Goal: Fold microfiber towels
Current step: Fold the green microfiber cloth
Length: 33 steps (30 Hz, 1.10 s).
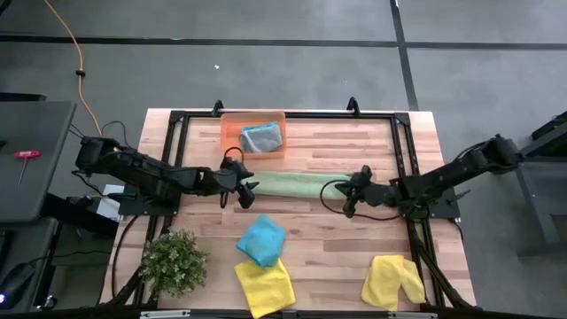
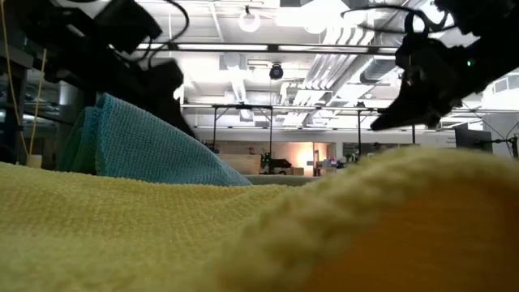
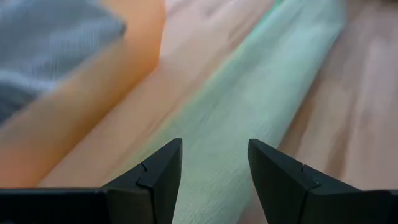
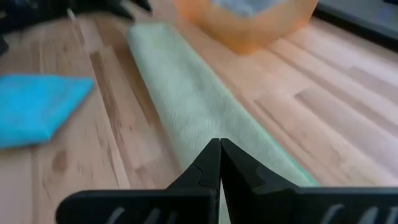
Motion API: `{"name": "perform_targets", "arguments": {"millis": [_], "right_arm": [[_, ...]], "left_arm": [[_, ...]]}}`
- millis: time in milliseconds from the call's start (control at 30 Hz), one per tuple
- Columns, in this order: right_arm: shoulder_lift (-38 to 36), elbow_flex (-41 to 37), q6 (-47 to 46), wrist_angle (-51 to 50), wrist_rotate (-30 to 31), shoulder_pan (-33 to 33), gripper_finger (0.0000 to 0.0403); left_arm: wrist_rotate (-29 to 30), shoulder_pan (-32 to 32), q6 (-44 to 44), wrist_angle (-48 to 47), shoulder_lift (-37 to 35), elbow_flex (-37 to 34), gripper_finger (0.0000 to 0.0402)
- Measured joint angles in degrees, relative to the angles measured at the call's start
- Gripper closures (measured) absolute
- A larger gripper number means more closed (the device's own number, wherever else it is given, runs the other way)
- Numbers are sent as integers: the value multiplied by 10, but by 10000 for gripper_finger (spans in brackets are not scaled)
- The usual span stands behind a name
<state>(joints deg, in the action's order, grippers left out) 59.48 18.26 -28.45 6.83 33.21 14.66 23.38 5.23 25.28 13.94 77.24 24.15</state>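
Across the wooden table (image 1: 328, 239), I saw the light green towel (image 1: 292, 184) stretched into a long narrow strip between my two grippers, just in front of the orange tray (image 1: 229, 133). My left gripper (image 1: 248, 188) sat at the strip's left end with its fingers (image 3: 155, 177) spread apart above the cloth, gripping nothing. My right gripper (image 1: 341, 190) was at the right end, its fingers (image 4: 208, 168) pressed together over the edge of the towel; I could not tell whether any cloth was pinched between them. A grey towel (image 1: 262, 136) lay folded in the tray. Nearer the front edge lay a teal-blue towel (image 1: 261, 239), touching a yellow towel (image 1: 265, 286). Another yellow towel (image 1: 393, 280) lay well apart to the right, and a bushy plant (image 1: 174, 260) stood at the front left.
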Motion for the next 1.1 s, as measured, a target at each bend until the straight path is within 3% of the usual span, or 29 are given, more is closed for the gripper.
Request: {"name": "perform_targets", "arguments": {"millis": [100,200,333,433,500,667,867,967,1100], "right_arm": [[-32,0,0,-19,8,0,403],[-64,0,-2,-48,8,0,403],[-105,0,-16,-97,8,0,403],[-130,0,-15,-112,8,0,403],[-141,0,-16,-111,-2,0,403],[-159,0,-30,-148,-96,0,403],[-157,0,-147,-264,-153,-17,391],[-156,0,-204,-348,-157,-36,361],[-153,-12,-273,-394,-163,-70,290]], "left_arm": [[0,0,-30,-38,30,16,229],[3,-1,-82,-141,30,49,250],[33,-17,-105,-287,-9,96,333],[15,-12,-145,-316,-19,100,389],[-19,13,-166,-340,-14,101,391],[-59,78,-168,-385,32,100,400],[-73,104,-197,-372,71,100,401],[-75,104,-201,-371,79,101,401],[-67,94,-195,-368,80,101,401]]}}
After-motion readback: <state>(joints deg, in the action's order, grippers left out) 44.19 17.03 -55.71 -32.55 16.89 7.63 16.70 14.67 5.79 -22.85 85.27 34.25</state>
